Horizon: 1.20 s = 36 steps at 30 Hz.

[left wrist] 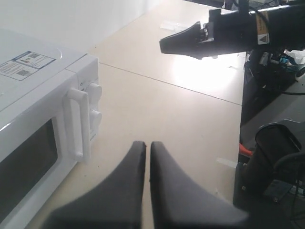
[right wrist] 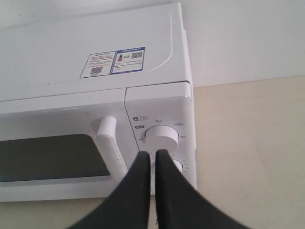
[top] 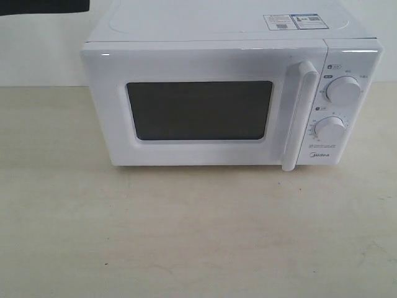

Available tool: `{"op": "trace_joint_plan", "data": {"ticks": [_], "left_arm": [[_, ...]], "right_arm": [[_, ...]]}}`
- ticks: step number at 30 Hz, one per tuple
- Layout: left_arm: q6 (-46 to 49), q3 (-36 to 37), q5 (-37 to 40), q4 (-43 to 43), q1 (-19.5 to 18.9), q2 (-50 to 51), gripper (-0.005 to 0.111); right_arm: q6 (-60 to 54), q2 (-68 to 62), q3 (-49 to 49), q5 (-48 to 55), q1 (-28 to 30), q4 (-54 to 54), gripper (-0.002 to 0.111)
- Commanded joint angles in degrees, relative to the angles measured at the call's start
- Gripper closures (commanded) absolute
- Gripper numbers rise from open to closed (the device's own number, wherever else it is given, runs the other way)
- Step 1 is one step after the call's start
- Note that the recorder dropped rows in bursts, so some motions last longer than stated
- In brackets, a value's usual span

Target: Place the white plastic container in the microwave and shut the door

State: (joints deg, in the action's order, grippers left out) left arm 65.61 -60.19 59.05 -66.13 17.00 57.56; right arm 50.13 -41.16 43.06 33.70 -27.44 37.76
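Observation:
The white microwave (top: 229,37) stands at the back of the table, its door (top: 198,108) shut flat against the body, with a dark window and a long vertical handle (top: 299,115). The white plastic container shows in no view. My left gripper (left wrist: 145,145) is shut and empty, out over the table in front of the microwave (left wrist: 33,95) and clear of its handle (left wrist: 77,124). My right gripper (right wrist: 152,155) is shut and empty, hovering in front of the two dials (right wrist: 161,135). The right arm (left wrist: 228,31) also appears in the left wrist view.
A pale beige table (top: 198,236) stretches in front of the microwave. A white wall (top: 37,49) rises behind. Dark equipment and cables (left wrist: 274,157) stand beyond the table's edge in the left wrist view.

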Motion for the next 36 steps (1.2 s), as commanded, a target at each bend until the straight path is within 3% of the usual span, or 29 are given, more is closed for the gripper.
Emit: {"op": "trace_joint_plan", "data": {"ticks": [1,12,18,20,26,30,36], "left_arm": [[-0.5,-0.3,-0.5,-1.3,0.2,-0.5,0.102],[-0.5,-0.3,-1.1,-1.3,1.0,-0.6,0.102],[0.5,-0.3,-4.5,5.0,1.6,-6.1,0.102],[1.7,-0.2,-8.5,9.0,1.5,-10.0,0.102],[-17.3,4.4,-31.6,24.0,1.1,-25.3,0.102],[-19.5,9.3,-35.3,32.2,-3.3,-33.6,0.102],[-19.8,17.7,-39.6,35.3,-11.9,-42.5,0.102]], "right_arm": [[-0.1,4.0,-0.6,2.7,0.0,0.2,0.108],[-0.1,6.2,-0.6,2.6,0.0,0.2,0.108],[-0.1,6.1,-0.6,2.9,0.0,0.2,0.108],[-0.1,6.1,-0.6,2.9,0.0,0.2,0.108],[-0.1,6.1,-0.6,2.6,0.0,0.2,0.108],[-0.1,6.1,-0.6,2.7,0.0,0.2,0.108],[-0.1,6.1,-0.6,2.7,0.0,0.2,0.108]]}}
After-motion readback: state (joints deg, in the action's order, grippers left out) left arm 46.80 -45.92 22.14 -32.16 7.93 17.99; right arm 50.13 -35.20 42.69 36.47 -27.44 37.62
